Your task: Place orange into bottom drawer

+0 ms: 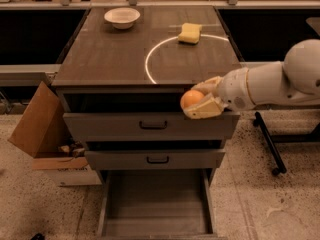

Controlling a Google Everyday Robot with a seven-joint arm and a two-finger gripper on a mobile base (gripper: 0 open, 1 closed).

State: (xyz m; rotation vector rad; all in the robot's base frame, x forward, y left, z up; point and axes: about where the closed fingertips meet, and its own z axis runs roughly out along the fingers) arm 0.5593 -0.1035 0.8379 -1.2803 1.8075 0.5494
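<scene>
Orange (191, 98) sits clamped in the end effector (196, 101) before the top drawer (110, 126); best lowered forward, clear of the drawer fronts, into the bottom drawer (157, 206).

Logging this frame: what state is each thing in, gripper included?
orange: held in the gripper, in the air before the top drawer.
gripper: shut on the orange, at the cabinet's front right.
bottom drawer: pulled open, nothing visible inside.
middle drawer: slightly out.
top drawer: slightly out.
white bowl: upright on the cabinet top.
sponge: lying flat on the cabinet top.
</scene>
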